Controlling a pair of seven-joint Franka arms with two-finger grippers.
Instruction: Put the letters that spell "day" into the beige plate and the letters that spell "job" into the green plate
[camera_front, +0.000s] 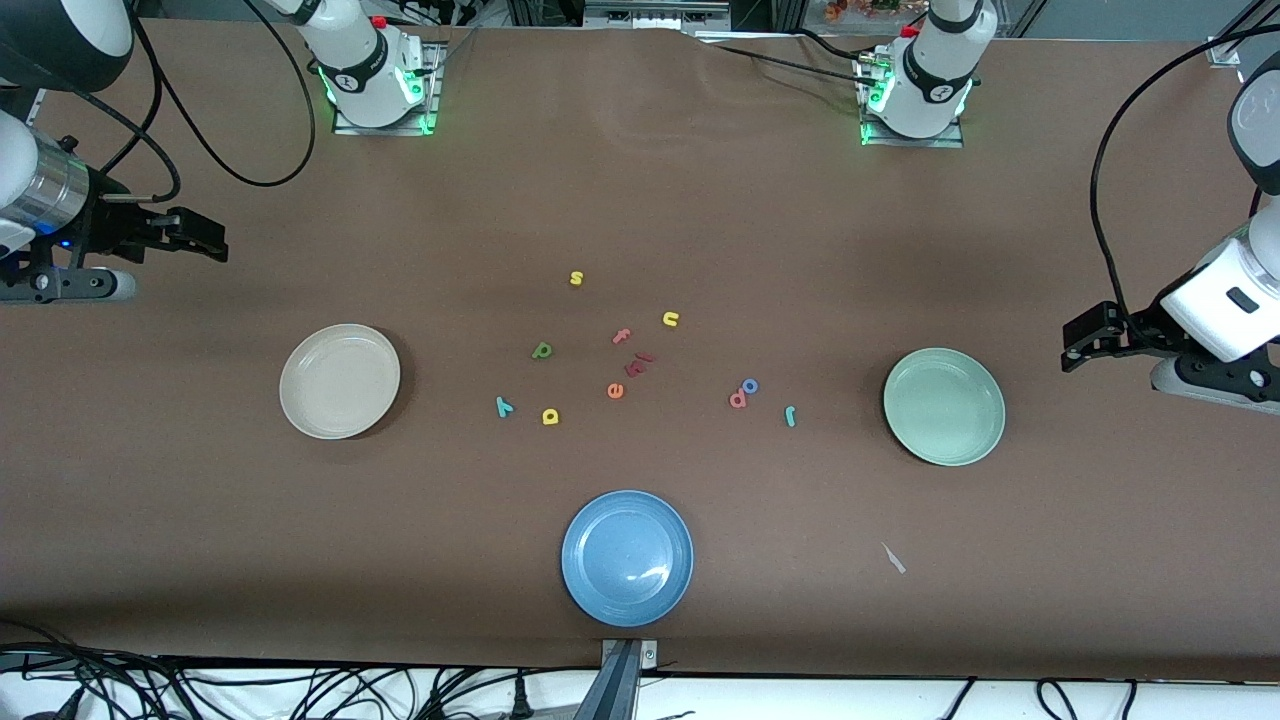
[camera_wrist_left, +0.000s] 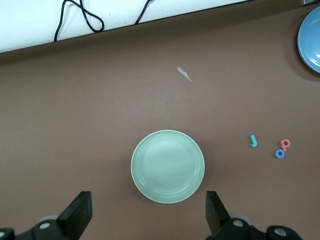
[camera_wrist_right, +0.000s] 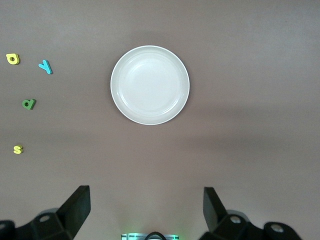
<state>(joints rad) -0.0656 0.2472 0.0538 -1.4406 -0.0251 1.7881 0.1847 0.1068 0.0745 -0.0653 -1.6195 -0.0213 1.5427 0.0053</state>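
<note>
The beige plate lies empty toward the right arm's end, the green plate empty toward the left arm's end. Between them lie the green "d", yellow "a", teal "y", teal "j", blue "o" and salmon "b", the last two touching. My right gripper hangs open over bare table beside the beige plate. My left gripper hangs open beside the green plate.
A blue plate sits near the front edge. Other letters lie mid-table: yellow "s", yellow "n", salmon "f", orange "e", a dark red piece. A pale scrap lies nearer the camera than the green plate.
</note>
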